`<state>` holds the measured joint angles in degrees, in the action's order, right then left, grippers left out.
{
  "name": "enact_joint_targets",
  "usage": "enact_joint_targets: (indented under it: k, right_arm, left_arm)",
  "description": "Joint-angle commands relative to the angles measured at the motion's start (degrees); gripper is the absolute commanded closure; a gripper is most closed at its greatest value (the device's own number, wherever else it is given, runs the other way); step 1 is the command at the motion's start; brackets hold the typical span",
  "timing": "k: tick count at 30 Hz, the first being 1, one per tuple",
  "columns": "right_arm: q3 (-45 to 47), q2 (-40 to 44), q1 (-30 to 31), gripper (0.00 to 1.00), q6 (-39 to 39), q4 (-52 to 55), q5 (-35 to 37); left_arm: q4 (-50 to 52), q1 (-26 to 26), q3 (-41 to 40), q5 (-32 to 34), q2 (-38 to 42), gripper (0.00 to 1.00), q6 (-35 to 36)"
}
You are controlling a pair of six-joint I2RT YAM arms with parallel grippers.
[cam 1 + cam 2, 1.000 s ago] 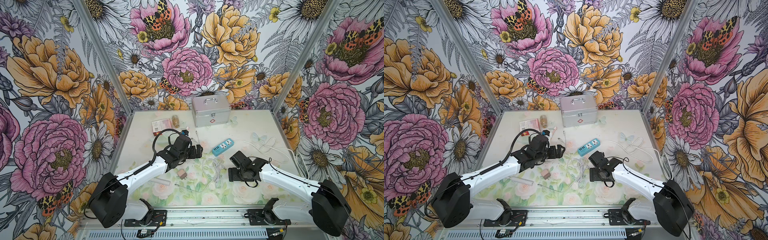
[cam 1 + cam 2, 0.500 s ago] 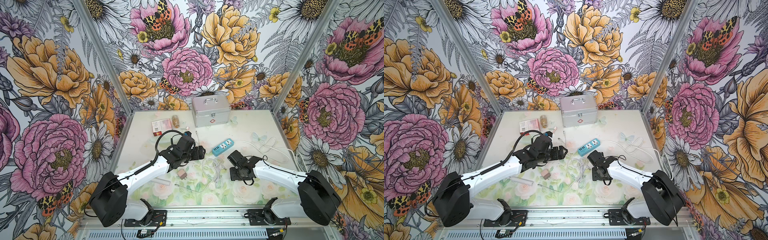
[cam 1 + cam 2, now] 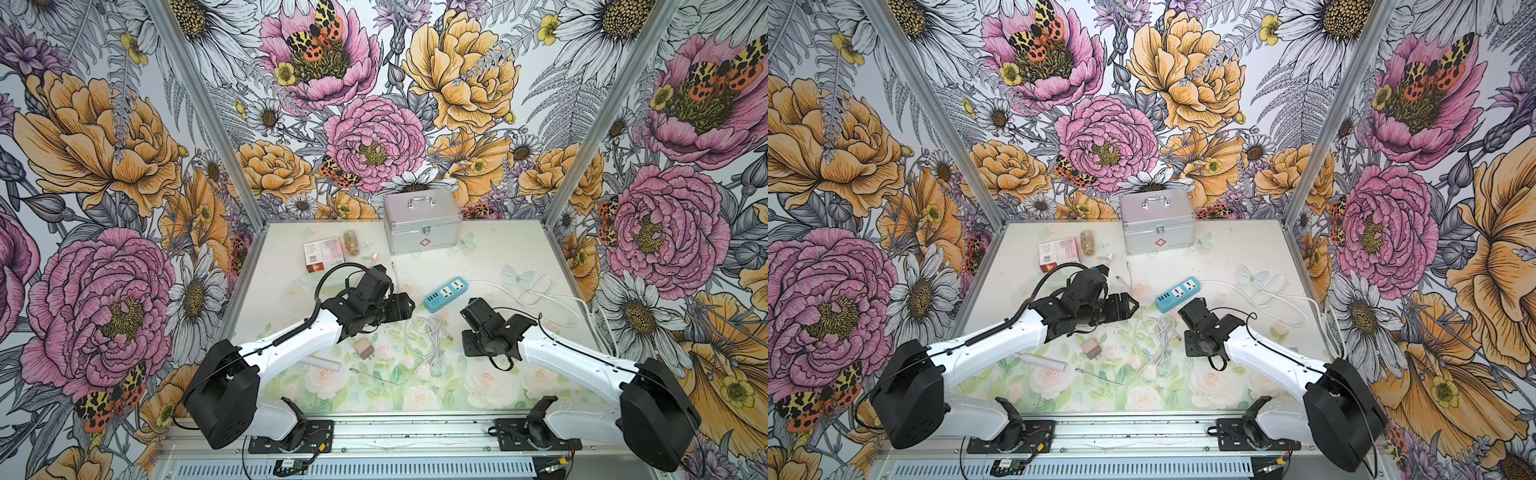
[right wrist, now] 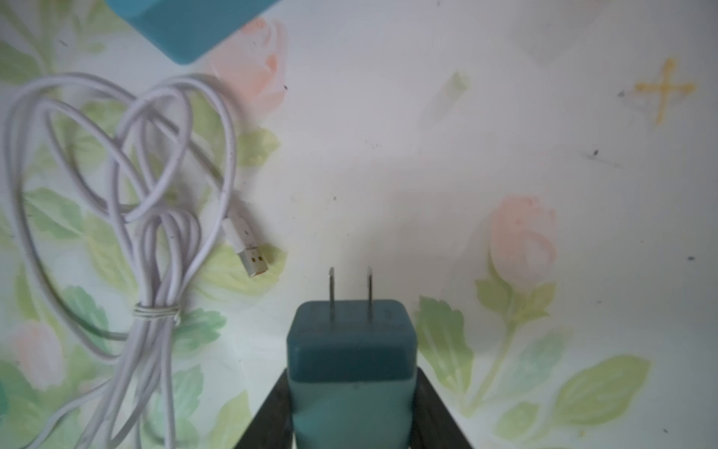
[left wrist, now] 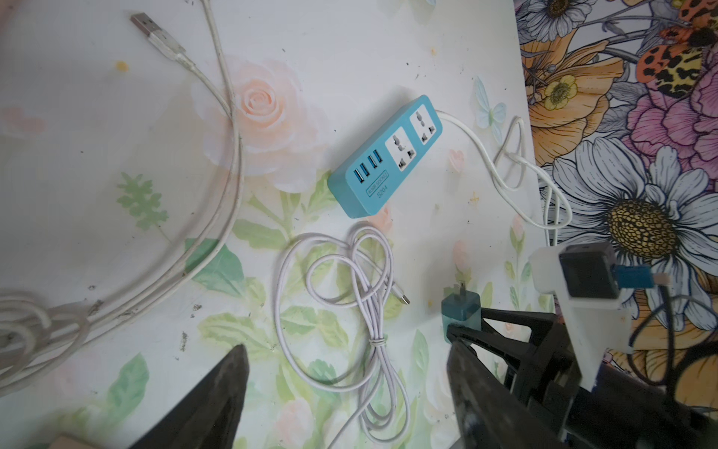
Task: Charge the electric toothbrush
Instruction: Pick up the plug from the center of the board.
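A pale, stick-shaped electric toothbrush (image 3: 324, 362) lies on the flowered table (image 3: 498, 249) near my left arm. A blue power strip (image 3: 445, 294) (image 5: 384, 155) sits mid-table. In front of it lies a coiled white USB cable (image 3: 428, 332) (image 5: 349, 295). My left gripper (image 3: 405, 307) (image 5: 345, 348) hangs open over the coil with nothing between its fingers. My right gripper (image 4: 351, 379) (image 3: 473, 345) is shut on a teal plug adapter (image 4: 351, 350) (image 5: 460, 311), low over the table, prongs pointing away from the gripper. Both top views hide the adapter under the gripper.
A small pink adapter (image 3: 363, 347) lies between the toothbrush and the coil. At the back stand a silver case (image 3: 422, 226), a red-and-white box (image 3: 324, 254) and a small bottle (image 3: 351, 244). The strip's white cord (image 3: 540, 295) loops to the right. A second white USB cable (image 5: 217, 155) lies near the left gripper.
My right gripper's jaws have closed in on the teal adapter. The left gripper has drifted right, toward the coiled cable, and its jaws have narrowed a little.
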<state>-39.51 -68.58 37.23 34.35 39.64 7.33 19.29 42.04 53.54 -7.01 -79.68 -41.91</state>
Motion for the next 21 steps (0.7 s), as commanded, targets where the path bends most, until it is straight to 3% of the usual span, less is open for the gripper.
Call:
enact_joint_targets:
  k: [1, 6, 16, 21]
  right_arm:
    - [-0.81, 7.3, 0.98, 0.72, -5.18, -3.33, 1.74]
    - [-2.01, 13.19, 2.11, 0.75, -11.15, -7.58, 1.77]
    - [0.61, 19.04, 5.46, 0.8, -16.26, -17.86, 1.91]
    - [1.2, 20.13, 5.99, 0.81, -18.06, -20.51, 2.36]
  left_arm:
    - [-0.44, 1.54, 4.52, -6.9, 0.69, 0.19, 1.33]
    - [-0.58, 4.59, 11.9, -13.97, -3.33, 0.2, 5.36]
    - [-0.83, 5.34, 18.13, -24.82, -11.72, 0.34, 6.46]
    - [-0.96, 5.33, 19.94, -26.97, -14.0, 0.42, 6.4]
